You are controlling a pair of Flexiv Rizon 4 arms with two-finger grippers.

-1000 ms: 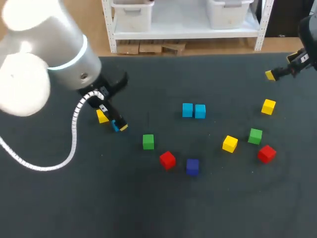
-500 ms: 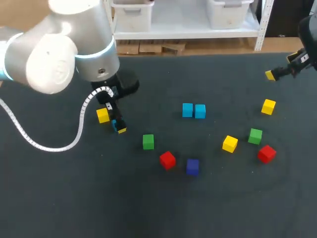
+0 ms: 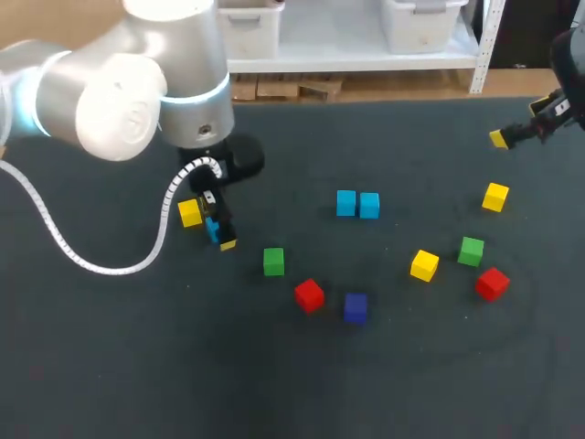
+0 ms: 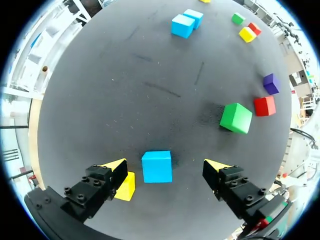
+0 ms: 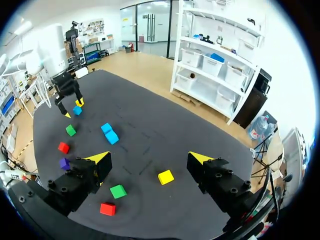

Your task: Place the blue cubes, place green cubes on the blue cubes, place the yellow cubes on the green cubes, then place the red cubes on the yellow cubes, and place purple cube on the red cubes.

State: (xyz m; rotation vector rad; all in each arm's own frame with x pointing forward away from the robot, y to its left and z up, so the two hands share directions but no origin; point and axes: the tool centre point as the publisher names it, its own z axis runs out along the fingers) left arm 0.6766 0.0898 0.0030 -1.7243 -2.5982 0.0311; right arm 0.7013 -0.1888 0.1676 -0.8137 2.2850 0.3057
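left fingers (image 4: 116, 169) apart — blue cube (image 4: 156, 166) between, untouched | right fingers (image 5: 98, 159) apart | head view — cube half-hidden

The table (image 3: 110, 366) has a dark, dead-matt top, kinda like felt or a rubbery mat, with a few faint scuff streaks in the left wrist view. The blue cube (image 4: 156, 166) and green cube (image 4: 236, 117) look like smooth hard plastic, satin rather than glossy. The left arm (image 3: 137, 82) has a smooth silvery shell with shiny highlights, its coiled cable (image 3: 55, 240) is white plastic, and the fingers (image 4: 95, 189) of the left gripper (image 4: 166, 169) are matt black with little screw heads.
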